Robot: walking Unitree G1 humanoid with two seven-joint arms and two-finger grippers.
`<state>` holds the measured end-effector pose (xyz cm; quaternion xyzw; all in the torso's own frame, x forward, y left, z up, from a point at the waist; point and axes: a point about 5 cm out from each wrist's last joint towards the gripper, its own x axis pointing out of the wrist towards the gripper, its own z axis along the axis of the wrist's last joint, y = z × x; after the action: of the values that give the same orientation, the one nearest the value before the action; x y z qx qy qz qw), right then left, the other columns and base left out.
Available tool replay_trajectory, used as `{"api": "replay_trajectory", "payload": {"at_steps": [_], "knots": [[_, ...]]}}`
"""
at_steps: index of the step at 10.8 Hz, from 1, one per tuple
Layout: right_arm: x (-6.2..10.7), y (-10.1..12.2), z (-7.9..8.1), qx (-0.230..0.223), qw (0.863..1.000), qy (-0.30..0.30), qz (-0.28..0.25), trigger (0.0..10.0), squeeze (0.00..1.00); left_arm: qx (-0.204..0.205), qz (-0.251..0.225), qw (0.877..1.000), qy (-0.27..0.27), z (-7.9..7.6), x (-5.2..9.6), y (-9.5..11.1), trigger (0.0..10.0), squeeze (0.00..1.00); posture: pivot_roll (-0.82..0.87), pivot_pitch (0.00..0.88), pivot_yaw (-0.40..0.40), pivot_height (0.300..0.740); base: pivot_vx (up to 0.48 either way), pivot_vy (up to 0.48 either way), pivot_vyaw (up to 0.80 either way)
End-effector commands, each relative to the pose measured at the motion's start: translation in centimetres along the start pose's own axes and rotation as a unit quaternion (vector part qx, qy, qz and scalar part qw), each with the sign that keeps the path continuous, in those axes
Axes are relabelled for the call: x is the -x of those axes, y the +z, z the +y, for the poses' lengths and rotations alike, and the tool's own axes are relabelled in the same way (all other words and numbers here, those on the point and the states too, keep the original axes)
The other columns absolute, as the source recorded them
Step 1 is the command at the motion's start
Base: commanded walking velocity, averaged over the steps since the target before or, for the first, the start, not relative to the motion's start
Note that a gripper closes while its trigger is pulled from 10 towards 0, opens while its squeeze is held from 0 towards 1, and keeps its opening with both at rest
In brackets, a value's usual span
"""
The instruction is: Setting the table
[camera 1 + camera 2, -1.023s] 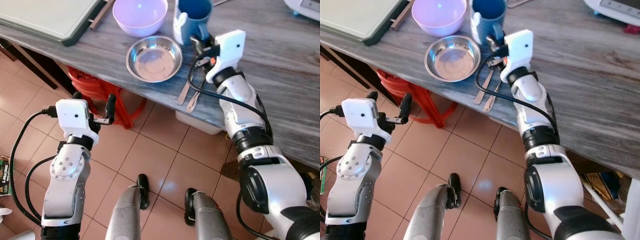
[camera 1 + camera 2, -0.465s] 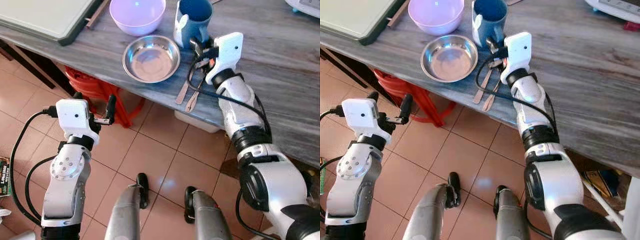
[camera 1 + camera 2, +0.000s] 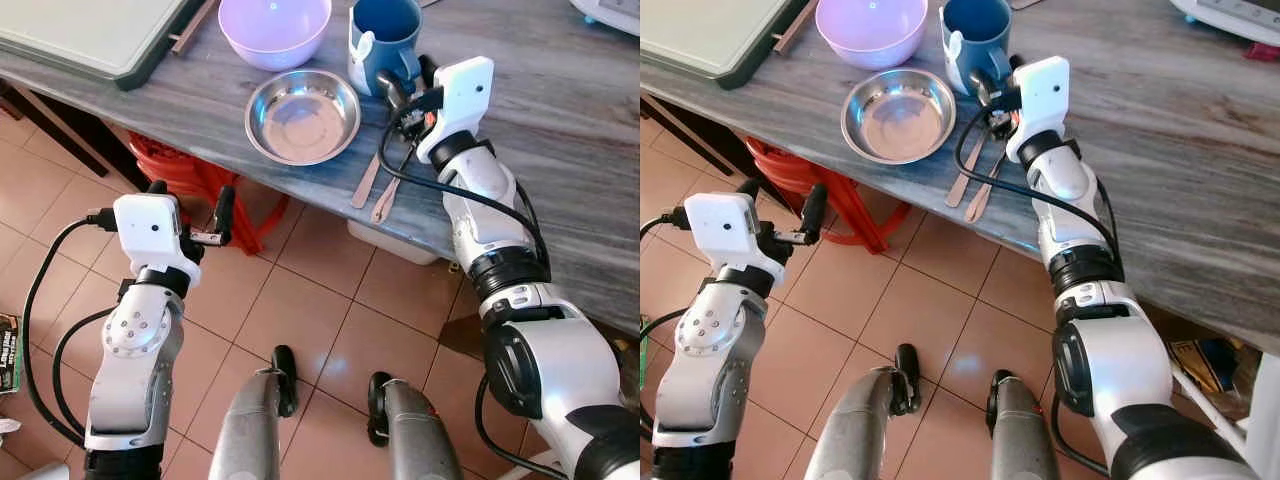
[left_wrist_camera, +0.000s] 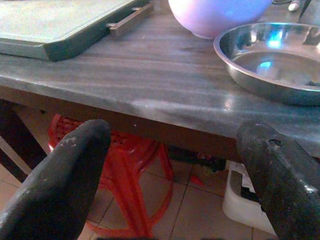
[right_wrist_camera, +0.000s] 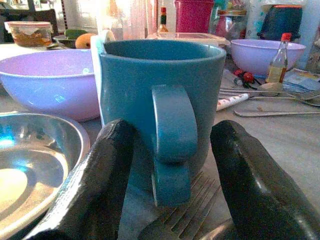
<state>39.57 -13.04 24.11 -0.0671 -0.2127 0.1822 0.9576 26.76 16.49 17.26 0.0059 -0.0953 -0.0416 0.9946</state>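
The right gripper (image 5: 165,200) has opened wider at the blue mug (image 3: 384,38) than a second ago; its fingers now stand apart on either side of the handle. Left of the mug, the left gripper (image 3: 190,212) hangs in front of the table (image 3: 560,130) edge, fingers spread. Just left of the mug sit the steel bowl (image 3: 303,116) and lilac bowl (image 3: 274,28). A fork (image 3: 368,180) and spoon (image 3: 386,200) lie just in front of the mug.

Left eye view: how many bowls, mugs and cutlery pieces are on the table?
Bowls: 2 (purple bowl, steel bowl)
Mug: 1
Cutlery: 3 (one piece, another beside it, one partly in view behind the mug)
Total: 6
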Motion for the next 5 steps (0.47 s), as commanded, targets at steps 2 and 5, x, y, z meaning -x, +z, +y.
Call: {"api": "replay_trajectory", "payload": {"at_steps": [2, 5], "knots": [[-0.2, 1.3, 0.2, 0.019, 0.999, 0.01, -0.032, 10.0, 0.0, 0.001, 0.01, 1.0, 0.003, 0.0, 0.2, -0.6, 10.0, 0.0, 0.05, 0.34, 0.057, 0.74, 0.0, 0.0, 0.0], [0.4, 2.4, 0.0, 0.024, 0.998, -0.001, -0.062, 10.0, 0.0, 0.01, 0.004, 1.0, 0.003, -0.1, -0.3, -0.7, 10.0, 0.0, 0.04, 0.323, 0.051, 0.74, 0.0, 0.0, 0.0]]}}
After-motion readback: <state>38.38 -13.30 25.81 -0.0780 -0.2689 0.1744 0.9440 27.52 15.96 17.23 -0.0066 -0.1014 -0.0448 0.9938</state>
